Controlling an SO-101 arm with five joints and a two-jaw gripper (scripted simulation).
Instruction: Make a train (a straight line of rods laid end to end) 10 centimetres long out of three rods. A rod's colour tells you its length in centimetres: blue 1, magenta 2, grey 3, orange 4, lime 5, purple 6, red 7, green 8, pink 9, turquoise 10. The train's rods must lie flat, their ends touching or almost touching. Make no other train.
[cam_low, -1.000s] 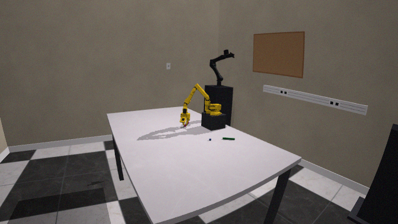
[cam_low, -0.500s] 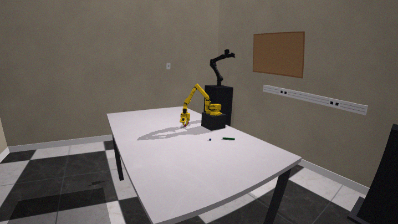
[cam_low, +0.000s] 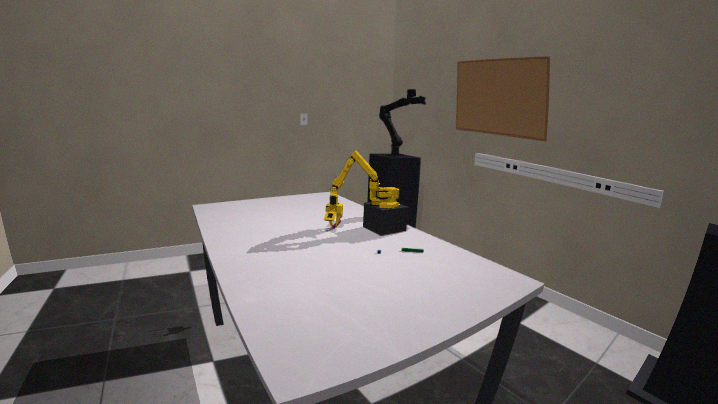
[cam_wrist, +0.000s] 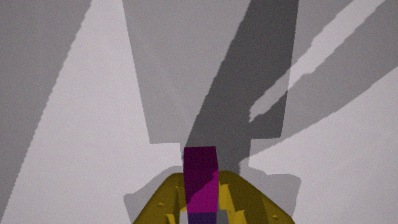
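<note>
My yellow gripper (cam_low: 333, 221) hangs just above the white table, left of the arm's black base. It is shut on a short magenta rod (cam_wrist: 201, 186), which sticks out between the yellow jaws in the wrist view; its tip shows as a small magenta spot in the exterior view (cam_low: 335, 224). A green rod (cam_low: 412, 249) lies flat on the table to the right of the base. A small blue rod (cam_low: 378, 251) lies a little to the left of the green one, with a gap between them.
The arm's black base block (cam_low: 385, 217) stands at the table's far edge. A black pedestal with a black arm (cam_low: 396, 165) stands behind it. The table's edges run at left and front.
</note>
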